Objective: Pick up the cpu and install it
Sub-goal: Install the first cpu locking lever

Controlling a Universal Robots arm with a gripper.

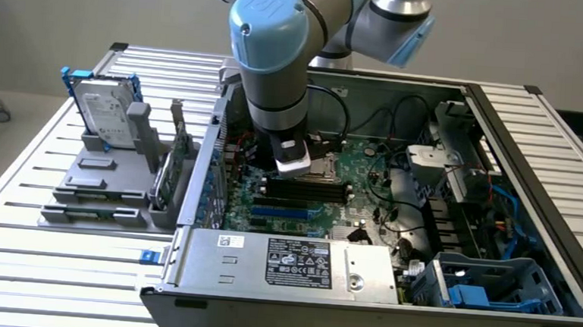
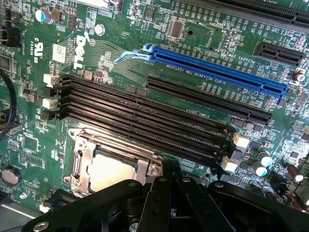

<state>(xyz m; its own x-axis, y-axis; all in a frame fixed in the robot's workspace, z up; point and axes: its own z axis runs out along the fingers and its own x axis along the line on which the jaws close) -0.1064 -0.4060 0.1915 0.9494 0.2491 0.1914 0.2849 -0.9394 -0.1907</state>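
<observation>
Black jaws (image 2: 169, 193) hang shut just above the cpu (image 2: 113, 171) — the pale square chip lying inside the metal socket frame (image 2: 79, 159) on the green motherboard (image 2: 120, 48). Four black memory slots (image 2: 145, 121) run beside the socket, the blue expansion slot (image 2: 212, 70) beyond them. By the look of it the chip is already placed — any next move calls for care around that frame.
</observation>
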